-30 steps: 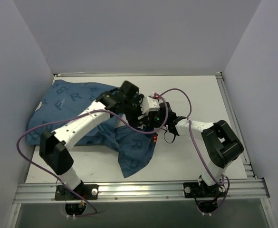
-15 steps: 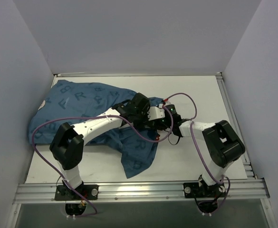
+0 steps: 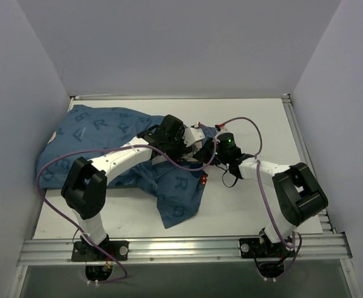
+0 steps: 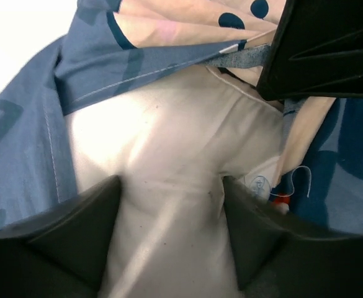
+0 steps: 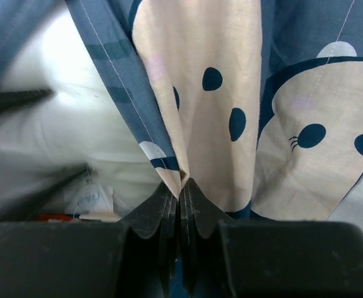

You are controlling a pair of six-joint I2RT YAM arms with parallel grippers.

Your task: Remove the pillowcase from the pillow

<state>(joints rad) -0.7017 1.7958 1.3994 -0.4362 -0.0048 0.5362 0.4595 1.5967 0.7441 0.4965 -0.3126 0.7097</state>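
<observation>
The dark blue lettered pillowcase (image 3: 100, 133) lies at the table's left, with a flap hanging toward the front. My left gripper (image 3: 190, 139) reaches over it to its open end. In the left wrist view my left gripper (image 4: 170, 183) is closing around a bulge of the white pillow (image 4: 169, 124), with the pillowcase hem (image 4: 26, 143) beside it. My right gripper (image 3: 211, 149) faces it closely. In the right wrist view my right gripper (image 5: 181, 183) is shut on the pillowcase hem (image 5: 200, 93), printed with a mouse face. The pillow (image 5: 63, 112) shows behind. In the top view the pillow is hidden.
Grey walls (image 3: 20, 81) close in the table on the left, back and right. An aluminium rail (image 3: 181, 248) runs along the front edge. Bare white table (image 3: 262, 124) lies to the right of the grippers. Purple cables (image 3: 246, 127) loop over both arms.
My left gripper has come down from above the pillowcase to its open end and now sits on the pillow. My right gripper has shifted slightly right and back, still holding the hem.
</observation>
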